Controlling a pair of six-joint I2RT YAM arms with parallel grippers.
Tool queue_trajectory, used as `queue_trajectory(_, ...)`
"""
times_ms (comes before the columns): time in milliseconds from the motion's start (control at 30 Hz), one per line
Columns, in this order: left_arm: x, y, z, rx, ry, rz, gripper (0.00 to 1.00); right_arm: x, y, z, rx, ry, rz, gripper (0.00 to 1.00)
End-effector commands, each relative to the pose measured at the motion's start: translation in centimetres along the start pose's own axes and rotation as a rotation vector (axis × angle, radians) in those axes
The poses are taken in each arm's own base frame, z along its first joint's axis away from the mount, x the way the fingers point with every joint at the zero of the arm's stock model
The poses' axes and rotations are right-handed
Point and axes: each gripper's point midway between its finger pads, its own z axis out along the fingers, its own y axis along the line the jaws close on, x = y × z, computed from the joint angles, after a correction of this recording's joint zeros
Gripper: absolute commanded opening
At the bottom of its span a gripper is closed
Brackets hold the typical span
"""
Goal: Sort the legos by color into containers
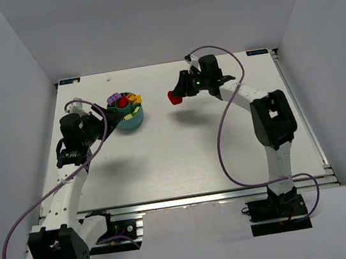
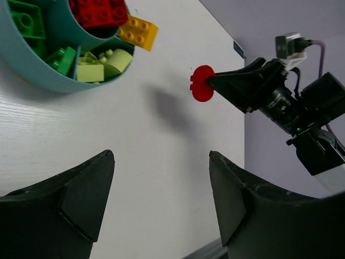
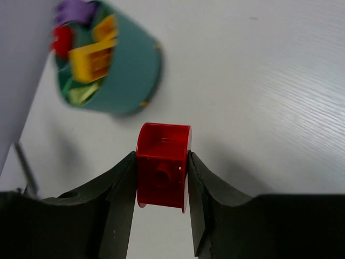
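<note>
We see the small red plastic brick (image 3: 163, 167) clamped in our right gripper (image 3: 160, 159), apart from the round teal plastic cup (image 3: 129, 73); our left gripper (image 2: 161, 156) is spread wide.

My white bench (image 1: 184, 160) is boxed by plain pale grey walls (image 1: 1, 95), a metal rail (image 1: 202, 198) along its near edge.

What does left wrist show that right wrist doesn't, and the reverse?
Left wrist only: the open left gripper, plus the right gripper seen from outside. Right wrist only: a purple brick in the teal cup, and the right fingers pressed on the red brick from both sides. Both: the cup, yellow bricks, the held red brick, the white table.
</note>
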Motion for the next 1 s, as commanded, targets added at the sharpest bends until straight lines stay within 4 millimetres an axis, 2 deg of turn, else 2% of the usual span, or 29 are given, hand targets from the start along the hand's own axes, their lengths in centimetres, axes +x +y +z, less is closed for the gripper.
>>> queue_trajectory(0, 0.5, -2.9, -0.2, 0.165, 0.047, 0.01, 0.81, -2.6, 9.6, -5.4, -0.43, -0.083, -0.314, 0.0)
queue_trajectory(33, 0.7, -3.1, -0.2, 0.176, 0.055, 0.013, 0.81, -1.0, 10.0, -5.7, -0.47, -0.069, -0.35, 0.0)
queue_trajectory(67, 0.7, -3.4, -0.2, 0.19, 0.059, 0.018, 0.82, -1.0, 11.4, -6.9, -0.503, -0.085, -0.408, 0.0)
queue_trajectory(100, 1.1, -3.7, -0.2, 0.204, 0.078, 0.017, 0.82, 0.1, 12.5, -7.3, -0.545, -0.086, -0.516, 0.0)
queue_trajectory(133, 1.2, -4.0, -0.2, 0.215, 0.083, 0.02, 0.83, 1.1, 12.8, -8.1, -0.549, -0.086, -0.558, 0.0)
queue_trajectory(233, 1.6, -5.0, -0.7, 0.257, 0.101, 0.02, 0.83, 2.9, 13.6, -9.0, -0.555, -0.117, -0.712, 0.0)
queue_trajectory(367, 2.0, -6.1, -1.6, 0.303, 0.108, -0.002, 0.84, 3.1, 14.3, -9.2, -0.557, -0.139, -0.774, 0.0)
queue_trajectory(567, 2.7, -5.7, -2.4, 0.274, 0.128, -0.008, 0.84, 2.7, 17.3, -9.0, -0.579, -0.203, -0.903, 0.0)
queue_trajectory(600, 3.0, -5.5, -2.4, 0.265, 0.139, -0.015, 0.84, 3.1, 18.4, -8.9, -0.593, -0.211, -0.932, 0.0)
queue_trajectory(767, 3.9, -5.2, -2.6, 0.246, 0.162, -0.009, 0.85, 4.0, 21.2, -8.6, -0.61, -0.263, -1.071, 0.0)
queue_trajectory(967, 5.0, -5.2, -2.4, 0.24, 0.193, 0.002, 0.85, 5.0, 23.1, -8.5, -0.638, -0.276, -1.128, 0.0)
